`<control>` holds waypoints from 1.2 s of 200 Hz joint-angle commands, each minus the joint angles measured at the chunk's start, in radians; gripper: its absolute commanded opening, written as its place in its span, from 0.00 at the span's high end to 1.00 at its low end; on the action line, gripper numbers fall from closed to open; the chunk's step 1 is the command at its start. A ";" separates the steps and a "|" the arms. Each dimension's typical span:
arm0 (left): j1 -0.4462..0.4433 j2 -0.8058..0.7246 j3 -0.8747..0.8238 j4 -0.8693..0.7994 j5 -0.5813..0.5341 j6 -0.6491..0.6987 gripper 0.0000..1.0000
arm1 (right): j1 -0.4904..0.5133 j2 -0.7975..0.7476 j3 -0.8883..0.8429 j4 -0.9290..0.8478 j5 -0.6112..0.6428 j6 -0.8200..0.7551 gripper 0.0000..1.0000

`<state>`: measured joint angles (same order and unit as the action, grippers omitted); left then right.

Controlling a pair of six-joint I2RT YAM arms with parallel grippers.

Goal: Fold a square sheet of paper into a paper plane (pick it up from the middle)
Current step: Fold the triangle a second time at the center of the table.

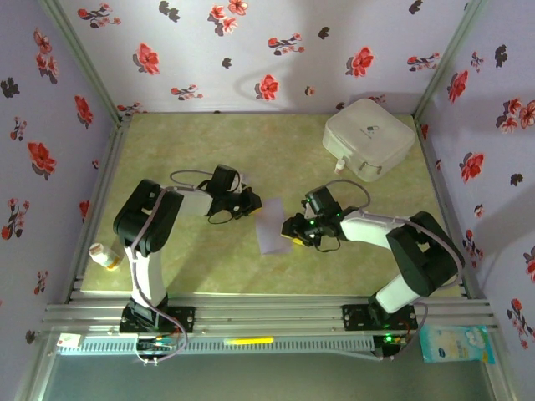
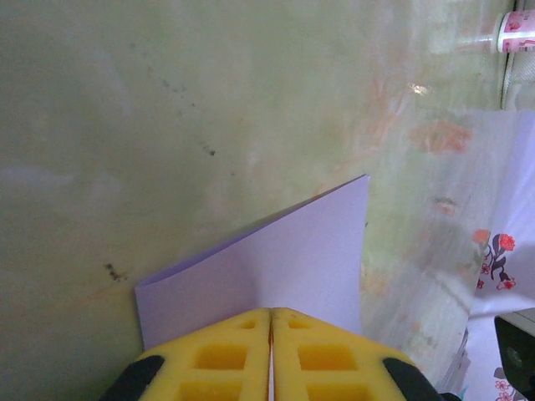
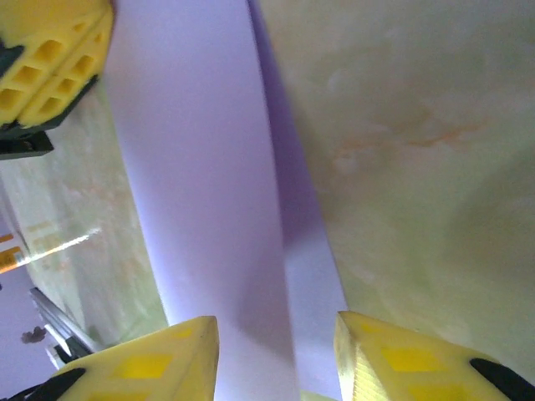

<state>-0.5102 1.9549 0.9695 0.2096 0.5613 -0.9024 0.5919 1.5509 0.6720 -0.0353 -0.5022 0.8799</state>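
The square sheet of paper [image 1: 272, 224] is pale lavender and lies folded over on the green table between the two arms. My left gripper [image 1: 253, 200] is shut on its upper left edge; in the left wrist view the yellow fingers [image 2: 226, 355] meet on the sheet [image 2: 284, 259], whose upper layer lifts off the table. My right gripper [image 1: 292, 230] is open at the sheet's right edge. In the right wrist view its two fingertips [image 3: 180, 351] straddle the folded sheet [image 3: 201, 167], and the left gripper's yellow fingers [image 3: 50, 71] show at the top left.
A white rounded box [image 1: 369, 139] sits at the back right of the table [image 1: 209, 267]. A small bottle [image 1: 106, 256] lies at the table's left edge. Floral walls enclose the table on three sides.
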 commanded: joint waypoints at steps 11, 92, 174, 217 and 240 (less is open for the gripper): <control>0.013 0.011 0.000 -0.081 -0.008 0.056 0.91 | 0.005 0.024 0.002 0.064 -0.027 0.036 0.59; 0.013 0.047 0.074 -0.042 0.031 0.105 0.90 | -0.029 0.059 -0.009 0.207 -0.065 0.095 0.59; 0.016 0.031 0.103 -0.018 0.059 0.092 0.83 | -0.058 0.113 -0.026 0.313 -0.105 0.138 0.65; 0.016 -0.049 0.091 -0.032 0.069 0.099 0.75 | -0.060 0.124 -0.032 0.352 -0.104 0.160 0.71; 0.016 -0.141 0.053 -0.029 0.092 0.114 0.68 | -0.060 0.119 -0.033 0.362 -0.102 0.168 0.74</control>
<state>-0.5034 1.9366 1.0576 0.1787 0.6128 -0.8242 0.5385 1.6650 0.6514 0.2920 -0.5919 1.0298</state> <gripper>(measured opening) 0.299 0.273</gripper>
